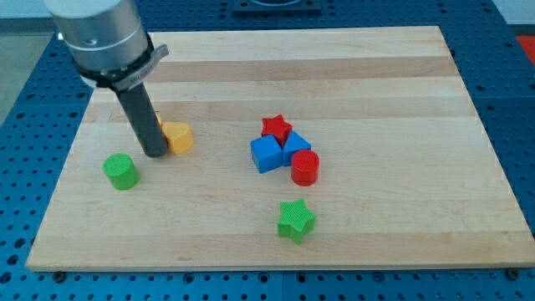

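My tip (pixel 155 154) rests on the wooden board (pixel 351 67) at the view's left, at the end of a dark rod. It touches or nearly touches the left side of a yellow block (pixel 177 136), partly hidden behind the rod. A green cylinder (pixel 122 171) stands just left of and below the tip. Near the middle, a red star (pixel 277 128), a blue cube (pixel 266 155), a second blue block (pixel 295 146) and a red cylinder (pixel 305 168) are packed together. A green star (pixel 296 221) lies apart below them.
The board lies on a blue perforated table (pixel 25 125). The arm's grey body (pixel 100 33) hangs over the board's upper left corner.
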You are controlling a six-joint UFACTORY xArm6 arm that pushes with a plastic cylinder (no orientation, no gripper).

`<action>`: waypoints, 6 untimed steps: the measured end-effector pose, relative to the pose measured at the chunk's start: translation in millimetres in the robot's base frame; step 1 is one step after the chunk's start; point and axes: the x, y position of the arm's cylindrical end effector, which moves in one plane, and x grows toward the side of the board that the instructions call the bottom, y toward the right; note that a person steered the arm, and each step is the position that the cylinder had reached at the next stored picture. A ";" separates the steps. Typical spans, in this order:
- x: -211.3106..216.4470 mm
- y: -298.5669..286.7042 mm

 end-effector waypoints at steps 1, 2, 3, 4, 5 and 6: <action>-9.4 -26.1; -0.9 -58.6; 15.4 -72.4; 17.2 -68.6; 22.9 -53.0; 44.1 -34.0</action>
